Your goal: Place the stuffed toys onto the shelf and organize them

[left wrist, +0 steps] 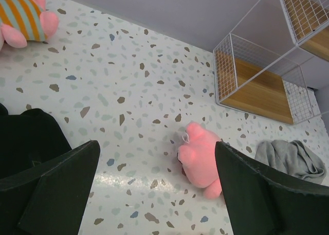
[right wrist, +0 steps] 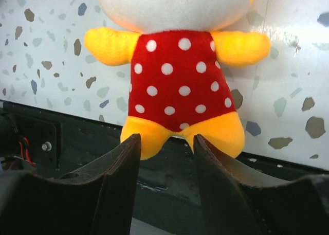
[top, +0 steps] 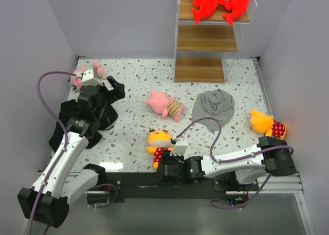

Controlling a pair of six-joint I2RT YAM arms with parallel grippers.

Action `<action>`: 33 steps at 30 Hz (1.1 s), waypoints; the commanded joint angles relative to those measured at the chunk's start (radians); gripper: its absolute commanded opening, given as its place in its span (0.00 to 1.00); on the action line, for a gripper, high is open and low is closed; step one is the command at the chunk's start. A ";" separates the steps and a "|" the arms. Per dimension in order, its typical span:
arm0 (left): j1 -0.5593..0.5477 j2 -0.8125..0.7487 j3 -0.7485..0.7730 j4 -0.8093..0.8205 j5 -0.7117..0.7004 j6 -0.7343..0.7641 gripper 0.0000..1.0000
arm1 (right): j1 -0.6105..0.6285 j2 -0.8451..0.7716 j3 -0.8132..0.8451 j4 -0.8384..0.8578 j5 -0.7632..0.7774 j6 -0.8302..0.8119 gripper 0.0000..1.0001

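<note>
**Right pincer at yellow toy's feet, grip not made**

Right pincer (right wrist: 167, 141) low at near edge of surface (top: 133, 80), fingers partly apart, gap bare. Near yellow toy (right wrist: 177, 86) face up just beyond the tips. Feet touching them or just short; cannot tell which. Left pincer (left wrist: 157, 163) wide apart, holding nothing, above the surface beside black cloth (top: 64, 124), with centre pink toy (left wrist: 200, 158) ahead.

Tally: two red toys (top: 223, 1) on top board of shelf (top: 205, 38); middle and bottom boards bare. On surface: second yellow toy (top: 267, 123) far right, second pink toy (top: 82, 75) far left, grey cloth (top: 213, 105) in front of shelf.

Risks, as judged:
- Tips aimed between the legs. Closing here likely to catch one foot only, or nothing. A thin hold on soft plush could slip mid-carry.
- Toy close against base rail (top: 139, 181); little room to get around the body.
- Long reach to shelf. A dangling toy could snag the white frame or knock the red pair off.
- Grey cloth near the path; could be dragged.
</note>
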 commanded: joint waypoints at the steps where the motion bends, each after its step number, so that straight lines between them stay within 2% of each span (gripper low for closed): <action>1: 0.003 -0.015 -0.003 0.053 -0.010 0.008 0.98 | 0.000 -0.005 -0.002 0.005 -0.002 0.205 0.52; 5: 0.003 -0.015 -0.002 0.053 -0.009 0.008 0.98 | 0.000 0.002 0.053 -0.127 0.015 0.389 0.54; 9: 0.003 -0.015 -0.003 0.053 -0.013 0.011 0.98 | 0.000 0.023 0.094 -0.202 0.021 0.429 0.55; 18: 0.002 -0.017 -0.003 0.053 -0.017 0.013 0.98 | 0.002 0.031 0.163 -0.358 -0.065 0.631 0.55; 22: 0.003 -0.020 -0.005 0.054 -0.020 0.011 0.98 | 0.002 0.035 0.161 -0.353 -0.068 0.763 0.54; 25: 0.003 -0.020 -0.006 0.054 -0.018 0.011 0.98 | 0.002 0.043 0.119 -0.281 -0.045 0.822 0.54; 33: 0.003 -0.021 -0.005 0.058 -0.012 0.010 0.98 | -0.024 0.130 0.102 -0.200 -0.013 0.918 0.56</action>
